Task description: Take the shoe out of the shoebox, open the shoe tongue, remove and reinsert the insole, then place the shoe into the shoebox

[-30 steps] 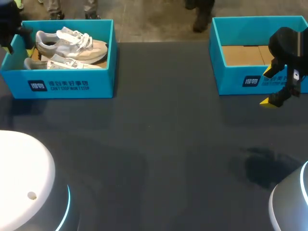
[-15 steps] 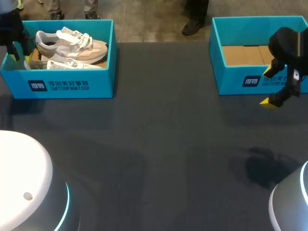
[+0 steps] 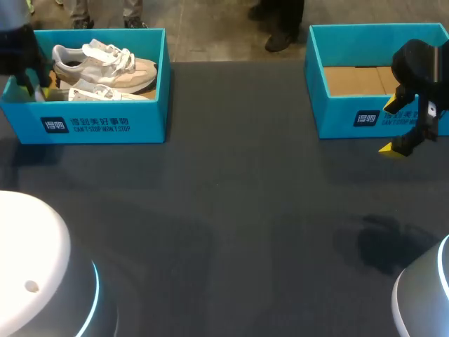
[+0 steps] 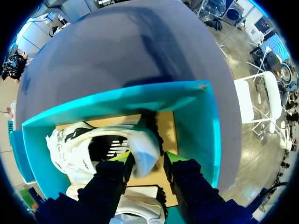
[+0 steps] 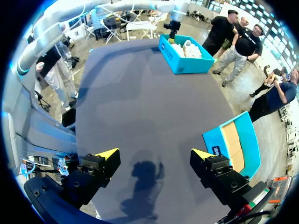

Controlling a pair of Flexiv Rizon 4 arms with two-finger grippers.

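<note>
Two white and beige shoes (image 3: 105, 67) lie in the left blue shoebox (image 3: 105, 123). My left gripper (image 3: 35, 81) is down inside that box at its left end. In the left wrist view my left gripper (image 4: 145, 158) is closing on the heel of one shoe (image 4: 107, 142), with a yellow tip on each side of it. The second shoe (image 4: 135, 200) lies under the gripper. My right gripper (image 3: 391, 128) hangs open and empty in front of the right shoebox (image 3: 365, 116). In its own view the right gripper (image 5: 156, 156) stands wide above bare table.
The right shoebox holds only its brown cardboard floor (image 3: 354, 78). The left box wall (image 4: 196, 116) stands close beside my left fingers. A wide stretch of dark table (image 3: 238, 210) lies between the two boxes.
My left gripper has moved down into the left box, and its fingers have narrowed around the shoe's heel. The right arm has not moved.
</note>
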